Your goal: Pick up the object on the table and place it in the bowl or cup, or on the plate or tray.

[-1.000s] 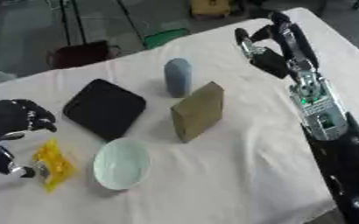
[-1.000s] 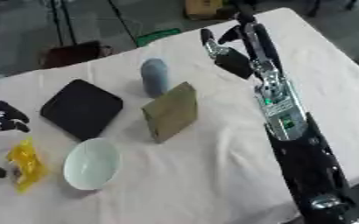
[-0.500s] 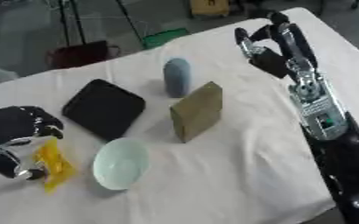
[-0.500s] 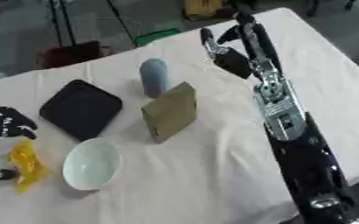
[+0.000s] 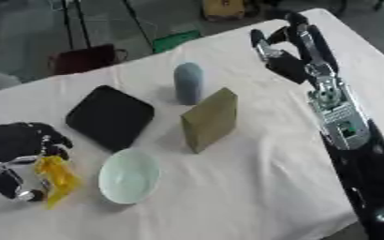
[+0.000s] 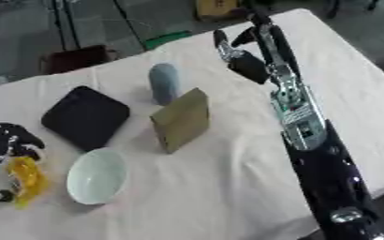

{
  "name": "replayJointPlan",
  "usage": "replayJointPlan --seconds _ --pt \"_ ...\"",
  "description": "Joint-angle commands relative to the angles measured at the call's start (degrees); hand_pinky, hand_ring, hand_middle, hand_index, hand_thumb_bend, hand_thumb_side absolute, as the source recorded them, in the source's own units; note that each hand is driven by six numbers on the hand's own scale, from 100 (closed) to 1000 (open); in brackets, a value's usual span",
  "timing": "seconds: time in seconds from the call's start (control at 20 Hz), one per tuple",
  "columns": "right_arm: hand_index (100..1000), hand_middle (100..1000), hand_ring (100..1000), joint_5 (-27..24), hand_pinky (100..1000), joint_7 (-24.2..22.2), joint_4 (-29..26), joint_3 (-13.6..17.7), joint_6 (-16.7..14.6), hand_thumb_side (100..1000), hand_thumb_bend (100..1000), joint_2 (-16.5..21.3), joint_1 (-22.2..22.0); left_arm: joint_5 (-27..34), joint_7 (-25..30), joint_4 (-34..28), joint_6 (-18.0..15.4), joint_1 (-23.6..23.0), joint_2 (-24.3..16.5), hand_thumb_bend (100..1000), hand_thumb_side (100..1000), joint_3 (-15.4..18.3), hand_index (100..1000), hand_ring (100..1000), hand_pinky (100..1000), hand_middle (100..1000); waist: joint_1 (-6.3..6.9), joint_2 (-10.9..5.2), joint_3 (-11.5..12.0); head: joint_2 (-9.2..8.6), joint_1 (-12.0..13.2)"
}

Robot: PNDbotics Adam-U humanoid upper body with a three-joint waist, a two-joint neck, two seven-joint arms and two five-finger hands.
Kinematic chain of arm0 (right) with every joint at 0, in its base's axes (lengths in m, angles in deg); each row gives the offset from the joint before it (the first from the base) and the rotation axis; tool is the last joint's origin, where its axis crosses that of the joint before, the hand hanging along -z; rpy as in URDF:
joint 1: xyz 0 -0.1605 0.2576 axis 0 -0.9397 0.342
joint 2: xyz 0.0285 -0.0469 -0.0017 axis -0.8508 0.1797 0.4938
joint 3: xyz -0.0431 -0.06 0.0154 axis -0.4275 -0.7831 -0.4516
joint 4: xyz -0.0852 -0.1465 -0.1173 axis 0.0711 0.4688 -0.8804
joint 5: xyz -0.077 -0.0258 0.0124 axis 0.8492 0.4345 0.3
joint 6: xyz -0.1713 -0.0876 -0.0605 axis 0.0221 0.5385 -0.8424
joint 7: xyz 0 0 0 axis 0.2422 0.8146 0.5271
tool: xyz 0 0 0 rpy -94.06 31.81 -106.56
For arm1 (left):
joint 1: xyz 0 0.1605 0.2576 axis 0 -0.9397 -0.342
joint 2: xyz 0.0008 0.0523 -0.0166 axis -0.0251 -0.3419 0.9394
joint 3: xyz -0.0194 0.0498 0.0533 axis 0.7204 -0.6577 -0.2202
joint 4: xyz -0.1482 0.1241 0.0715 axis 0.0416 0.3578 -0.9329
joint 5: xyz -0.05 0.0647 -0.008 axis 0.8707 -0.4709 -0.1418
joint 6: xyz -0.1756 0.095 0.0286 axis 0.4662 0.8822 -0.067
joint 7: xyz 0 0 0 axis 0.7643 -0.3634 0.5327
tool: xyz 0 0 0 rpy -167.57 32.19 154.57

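A crumpled yellow object [image 5: 54, 179] lies at the table's near left edge. My left hand [image 5: 17, 143] is over it, with its dark fingers curled onto the top and the silver thumb [image 5: 5, 182] beside it. A pale green bowl [image 5: 129, 175] stands just right of the object. Behind the bowl a black square plate [image 5: 110, 116] lies flat. A blue-grey cup [image 5: 188, 83] stands further back. My right hand [image 5: 284, 46] is raised at the far right of the table, open and holding nothing.
An olive box [image 5: 209, 120] stands on edge between the cup and the bowl. The white tablecloth [image 5: 253, 187] has bare room at the near right, beside my right forearm [image 5: 343, 126]. Chairs and a green thing stand on the floor beyond the far edge.
My left hand has come further into view from the left and lowered over the yellow object. The right arm has stayed where it was.
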Motion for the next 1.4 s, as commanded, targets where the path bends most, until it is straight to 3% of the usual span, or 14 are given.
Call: replayJointPlan --seconds 0.05,0.3,0.55,0.6,0.75,0.9,1.15,1.2,1.25,1.4 --pt "858 800 567 0.31 693 -0.10 -0.71 -0.13 -0.17 531 304 1.09 0.91 -0.69 0.31 0.05 -0.24 0.49 -1.76 619 370 0.28 782 845 869 820 -0.29 -1.26 -0.01 -0.29 -0.05" --pt "859 800 567 0.29 693 -0.06 -0.70 -0.12 -0.17 532 305 1.11 0.92 -1.07 -0.39 0.69 -0.16 0.21 -1.25 557 341 0.40 749 832 859 813 -0.27 -1.20 -0.04 -0.31 -0.06" --pt "859 800 567 0.25 693 -0.04 -0.75 -0.11 -0.17 532 307 1.13 0.88 -1.91 -5.81 1.26 0.42 -0.10 -0.71 558 321 0.48 700 818 852 808 -0.18 -1.19 -0.08 -0.40 -0.11" --pt "859 800 567 0.25 693 -0.04 -0.75 -0.11 -0.17 532 307 1.12 0.88 -2.14 -7.11 1.56 0.55 -0.18 -0.43 540 290 0.62 611 819 849 806 -0.19 -1.18 -0.07 -0.42 -0.15" --pt "859 800 567 0.26 693 -0.06 -0.78 -0.12 -0.17 533 305 1.08 0.89 -2.48 -12.15 3.58 1.13 -0.46 0.50 536 285 1.05 593 818 848 806 -0.19 -1.16 -0.10 -0.51 -0.22" --pt "859 800 567 0.26 693 -0.03 -0.77 -0.09 -0.14 533 307 1.05 0.95 -2.92 -16.14 5.98 1.48 -0.69 1.46 484 263 1.62 493 814 839 805 -0.27 -1.12 -0.14 -0.60 -0.32" --pt "859 800 567 0.28 693 0.03 -0.78 -0.04 -0.13 532 308 0.97 0.97 -4.13 -19.17 8.79 1.38 -0.68 2.26 428 260 2.18 431 807 835 812 -0.34 -1.14 -0.16 -0.63 -0.36" --pt "859 801 567 0.28 693 0.04 -0.78 -0.02 -0.12 532 310 0.97 0.97 -4.27 -19.43 8.90 1.42 -0.63 2.22 123 352 2.38 406 795 832 773 -0.36 -1.16 -0.15 -0.66 -0.44" --pt "859 801 567 0.33 693 0.08 -0.81 0.02 -0.12 532 308 0.96 1.00 -3.84 -19.49 8.12 1.92 -0.47 1.82 382 252 3.08 405 795 833 771 -0.39 -1.18 -0.17 -0.72 -0.52" --pt "859 800 567 0.43 693 0.16 -0.85 0.11 -0.08 534 304 0.92 1.05 -0.56 -18.29 4.19 4.45 -0.08 0.47 384 241 5.07 414 801 839 770 -0.47 -1.23 -0.24 -0.82 -0.72"
